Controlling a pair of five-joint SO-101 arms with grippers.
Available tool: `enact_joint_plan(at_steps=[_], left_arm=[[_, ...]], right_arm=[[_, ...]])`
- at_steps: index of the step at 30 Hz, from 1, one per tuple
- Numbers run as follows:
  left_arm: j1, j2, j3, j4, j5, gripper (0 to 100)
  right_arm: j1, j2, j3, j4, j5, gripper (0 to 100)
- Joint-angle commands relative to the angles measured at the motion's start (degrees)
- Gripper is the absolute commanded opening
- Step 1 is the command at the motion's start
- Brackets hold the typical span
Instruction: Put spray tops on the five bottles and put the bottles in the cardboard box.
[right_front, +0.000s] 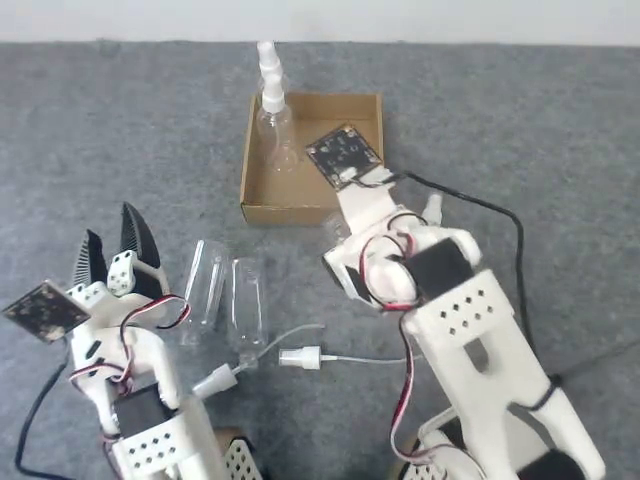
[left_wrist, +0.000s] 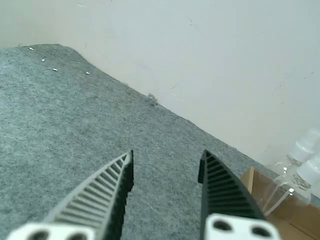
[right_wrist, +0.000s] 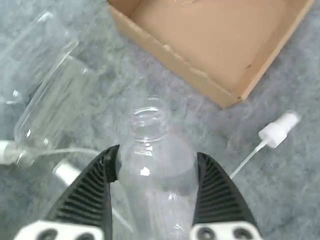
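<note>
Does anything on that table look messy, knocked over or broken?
Nothing looks broken or spilled. Two bottles lie on their sides on the grey mat, with loose spray tops scattered near them. The right pincer grips a topless bottle beside the cardboard box.

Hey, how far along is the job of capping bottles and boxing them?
Done: two capped bottles appear to stand in the cardboard box. In hand: the right end effector grips an uncapped bottle beside the box; the left end effector is open, holding nothing. Left: that bottle, two bare bottles and loose spray tops lying on the table.
</note>
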Motion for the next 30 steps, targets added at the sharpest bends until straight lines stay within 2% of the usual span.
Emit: enact_joint_plan(at_steps=[1, 6, 9, 17, 22, 30], left_arm=[[0.1, -1.1, -0.7, -0.2, -0.6, 20], [0.1, -1.1, -2.6, 0.7, -2.3, 20], [0.7, -1.1, -6.7, 6.7, -4.4, 20], [11.9, -0.9, -18.8, 24.0, -11.6, 20], [18.4, -0.8, -19.4, 27.2, -15.8, 20], [23.6, -0.7, -22.3, 33.1, -20.5, 20]], right_arm=[[2.2, -4.3, 1.4, -5.2, -0.8, 2.0], [4.6, -4.4, 4.1, -9.4, -1.1, 2.0], [6.3, -4.4, 5.8, -12.4, -4.2, 2.0], [10.5, -4.4, 8.6, -17.3, -5.7, 2.0], [11.5, -4.4, 9.8, -19.2, -5.7, 2.0], [11.5, -4.4, 9.8, -19.3, -5.7, 2.0]])
